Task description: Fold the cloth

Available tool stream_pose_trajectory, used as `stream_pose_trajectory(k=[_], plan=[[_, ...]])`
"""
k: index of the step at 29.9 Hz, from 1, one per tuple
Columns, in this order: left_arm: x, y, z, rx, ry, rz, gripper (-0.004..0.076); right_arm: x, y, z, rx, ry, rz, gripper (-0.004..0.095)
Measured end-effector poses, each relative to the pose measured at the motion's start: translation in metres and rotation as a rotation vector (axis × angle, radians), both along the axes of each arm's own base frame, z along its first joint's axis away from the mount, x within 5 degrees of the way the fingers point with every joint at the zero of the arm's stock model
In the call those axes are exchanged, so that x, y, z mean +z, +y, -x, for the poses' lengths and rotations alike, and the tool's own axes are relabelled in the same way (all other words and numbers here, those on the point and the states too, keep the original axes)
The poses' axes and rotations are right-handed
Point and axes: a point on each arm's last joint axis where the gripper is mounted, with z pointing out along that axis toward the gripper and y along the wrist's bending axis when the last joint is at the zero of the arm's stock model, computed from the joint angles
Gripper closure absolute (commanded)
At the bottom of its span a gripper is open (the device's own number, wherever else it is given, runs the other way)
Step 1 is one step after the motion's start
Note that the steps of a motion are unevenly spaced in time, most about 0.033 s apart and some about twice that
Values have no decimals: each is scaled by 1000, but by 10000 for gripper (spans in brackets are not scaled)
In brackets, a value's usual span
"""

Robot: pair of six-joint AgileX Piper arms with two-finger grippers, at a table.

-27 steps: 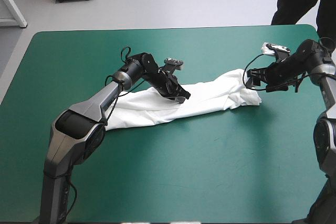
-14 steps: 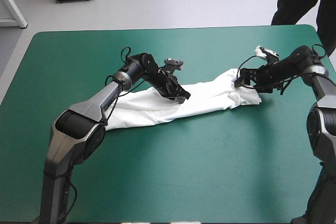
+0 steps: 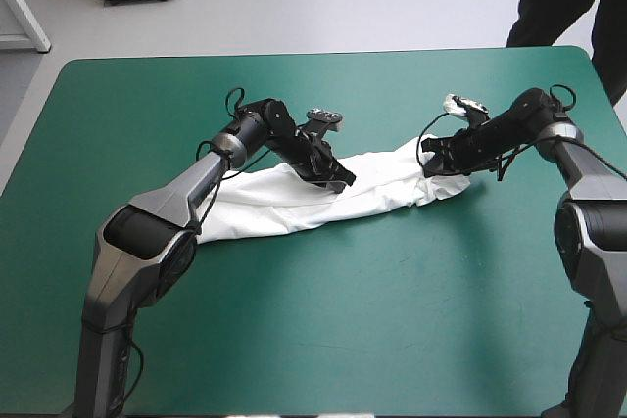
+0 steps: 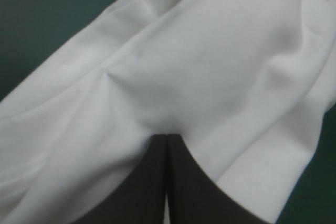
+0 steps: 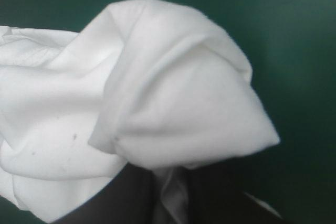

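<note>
White short-sleeved fabric T-shirt (image 3: pixel 284 201) is rumpled into one long band and lies mid-desk. Its long axis runs from the near left toward the far right. The left claw (image 3: pixel 339 180) sits about midway along the band, by its far edge. Its black fingers are drawn to a point with nothing between them, and cloth spreads ahead of it and to both sides. The right claw (image 3: pixel 432 165) is at the band's right end, all but closed on a bunched corner that bulges ahead of its fingers. Both claws work the right half, near each other. The band's left end lies free, with the left claw the nearer. Judgement: the coming move turns on carrying the right end along the axis toward that free end. The teal-green covered desk (image 3: pixel 392 320) is bare on the near side of both claws, with its edges well off.
</note>
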Motion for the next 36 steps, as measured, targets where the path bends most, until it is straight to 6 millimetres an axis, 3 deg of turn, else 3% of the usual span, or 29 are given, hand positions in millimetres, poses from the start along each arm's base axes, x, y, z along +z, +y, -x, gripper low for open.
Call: stream_pose_trajectory(k=[9,19,24,32,36], plan=[[-1,1,1,-2,10,-16,746,11,0,3,9,-16,5,920],[-1,2,3,7,39,-27,746,94,0,8,30,-202,9,920],[-1,2,5,2,70,-34,746,113,1,15,47,-215,0,920],[-1,0,8,-4,88,-25,746,161,4,30,64,-326,-24,920],[1,-2,8,-9,86,-22,746,173,6,31,69,-359,-36,920]])
